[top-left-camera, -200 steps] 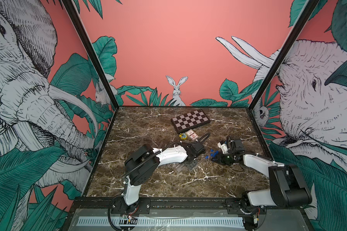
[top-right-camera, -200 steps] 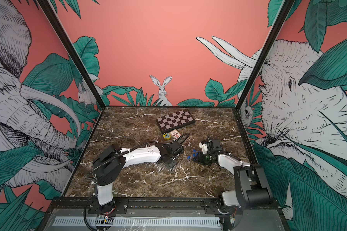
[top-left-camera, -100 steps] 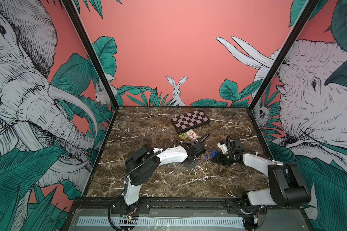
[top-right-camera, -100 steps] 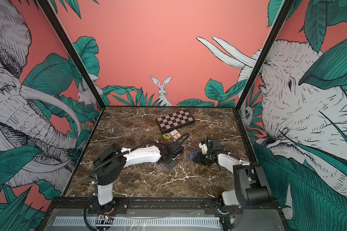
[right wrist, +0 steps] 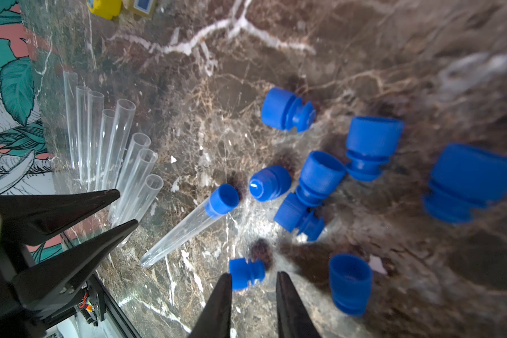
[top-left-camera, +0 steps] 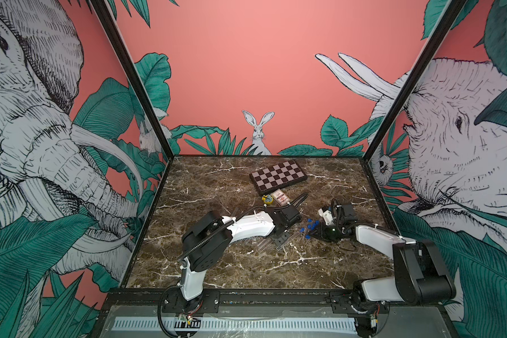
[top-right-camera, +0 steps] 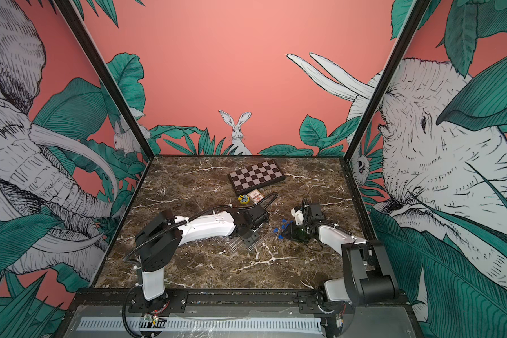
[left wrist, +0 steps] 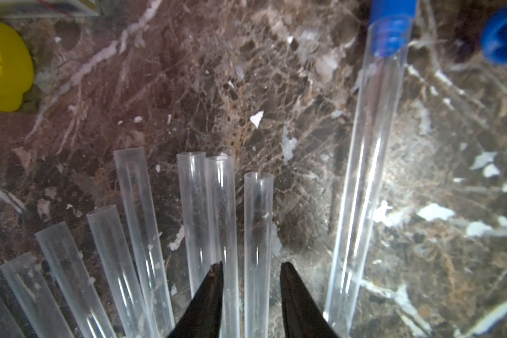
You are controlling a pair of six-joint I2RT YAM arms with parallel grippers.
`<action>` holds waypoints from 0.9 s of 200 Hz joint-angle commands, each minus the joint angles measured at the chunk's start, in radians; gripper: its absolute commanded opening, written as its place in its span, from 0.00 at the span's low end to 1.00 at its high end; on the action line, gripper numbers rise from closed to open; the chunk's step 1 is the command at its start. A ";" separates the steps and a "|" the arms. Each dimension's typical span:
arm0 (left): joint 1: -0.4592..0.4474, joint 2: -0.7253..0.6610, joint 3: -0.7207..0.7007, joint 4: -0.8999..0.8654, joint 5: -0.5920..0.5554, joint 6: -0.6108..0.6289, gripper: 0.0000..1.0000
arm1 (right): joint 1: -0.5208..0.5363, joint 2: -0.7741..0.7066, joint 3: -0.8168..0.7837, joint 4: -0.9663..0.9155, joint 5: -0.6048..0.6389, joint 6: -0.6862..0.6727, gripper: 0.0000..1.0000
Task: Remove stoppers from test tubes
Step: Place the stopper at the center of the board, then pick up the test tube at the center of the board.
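Top views: left hand (top-left-camera: pixel 281 239) sits low over the test tubes (top-left-camera: pixel 265 244), which lie fanned flat on the dark marble table (top-left-camera: pixel 246 272). Right hand (top-right-camera: pixel 287 232) is at the stoppers (top-right-camera: pixel 284 226), a loose blue cluster just right of the tubes.

Left wrist: I see the jaws slightly parted. One open tube (left wrist: pixel 258 210), clear plastic, lies between the tips, not pinched. A capped tube (left wrist: pixel 366 175) lies just beside it.

Right wrist: jaws a small gap apart. A ribbed stopper (right wrist: pixel 246 273) lies on the table at the tips, apparently unclamped. The rest are scattered ahead, stubby and hollow.
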 commanded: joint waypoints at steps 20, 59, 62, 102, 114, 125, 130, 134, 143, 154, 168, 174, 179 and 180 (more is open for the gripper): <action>-0.006 -0.080 0.042 -0.046 0.027 -0.004 0.37 | -0.003 -0.032 0.000 -0.021 0.017 -0.010 0.28; -0.021 -0.059 0.072 -0.025 0.075 -0.018 0.38 | -0.002 -0.108 0.019 -0.065 0.023 -0.021 0.33; -0.021 -0.054 0.076 -0.025 0.077 -0.018 0.38 | -0.003 -0.112 0.023 -0.068 0.020 -0.021 0.34; -0.033 0.016 0.148 -0.038 0.098 -0.007 0.38 | -0.002 -0.105 0.067 -0.083 -0.013 -0.028 0.48; -0.034 0.035 0.167 -0.043 0.104 -0.002 0.38 | -0.003 -0.105 0.072 -0.082 -0.018 -0.028 0.52; -0.034 0.052 0.182 -0.049 0.111 0.000 0.39 | -0.004 -0.106 0.072 -0.081 -0.022 -0.028 0.56; -0.034 0.059 0.188 -0.051 0.113 0.000 0.38 | -0.004 -0.107 0.072 -0.079 -0.024 -0.028 0.57; -0.035 0.064 0.192 -0.053 0.115 0.001 0.38 | -0.003 -0.107 0.070 -0.078 -0.025 -0.029 0.59; -0.035 0.075 0.198 -0.053 0.121 0.001 0.38 | -0.005 -0.107 0.066 -0.074 -0.027 -0.028 0.62; -0.035 0.086 0.203 -0.051 0.125 0.000 0.38 | -0.010 -0.104 0.060 -0.066 -0.035 -0.030 0.64; -0.036 0.100 0.213 -0.052 0.126 -0.001 0.38 | -0.016 -0.102 0.050 -0.059 -0.044 -0.030 0.67; -0.037 0.105 0.214 -0.051 0.130 -0.001 0.38 | -0.018 -0.102 0.047 -0.056 -0.044 -0.030 0.67; -0.038 0.109 0.215 -0.050 0.132 -0.001 0.38 | -0.020 -0.106 0.044 -0.056 -0.044 -0.029 0.68; -0.038 0.109 0.216 -0.050 0.132 -0.001 0.38 | -0.021 -0.106 0.044 -0.057 -0.043 -0.029 0.68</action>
